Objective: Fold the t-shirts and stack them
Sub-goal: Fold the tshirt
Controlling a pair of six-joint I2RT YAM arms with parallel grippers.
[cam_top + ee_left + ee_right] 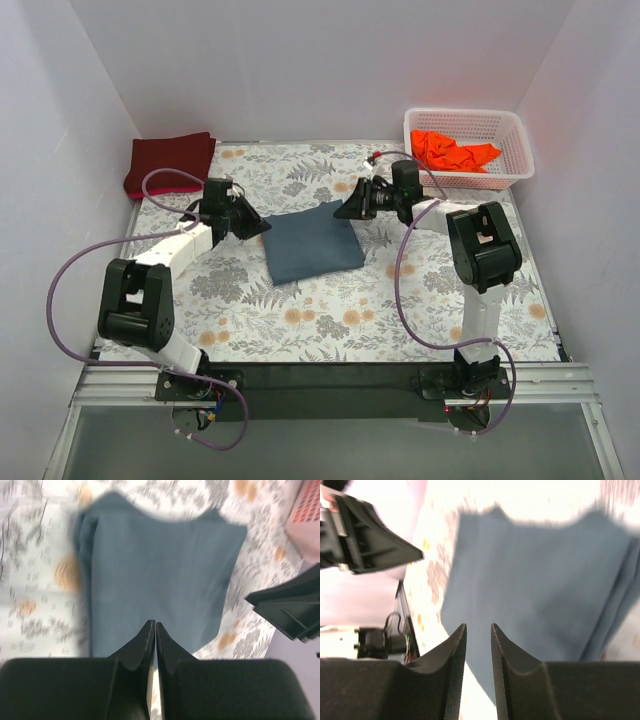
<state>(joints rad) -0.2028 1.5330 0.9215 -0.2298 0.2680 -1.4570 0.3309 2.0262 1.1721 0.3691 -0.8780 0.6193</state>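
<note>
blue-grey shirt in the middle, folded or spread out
Folded: the blue-grey shirt is a compact rectangle with no sleeves showing, and stacked layers show along its edge in both wrist views.

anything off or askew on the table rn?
Nothing spilled or damaged. The blue-grey t-shirt lies folded but rotated against the edges of the table. The orange t-shirt sits crumpled, unfolded, in the white basket. The maroon t-shirt lies folded in the far left corner, apart, on a bright red one: a stack is started.
</note>
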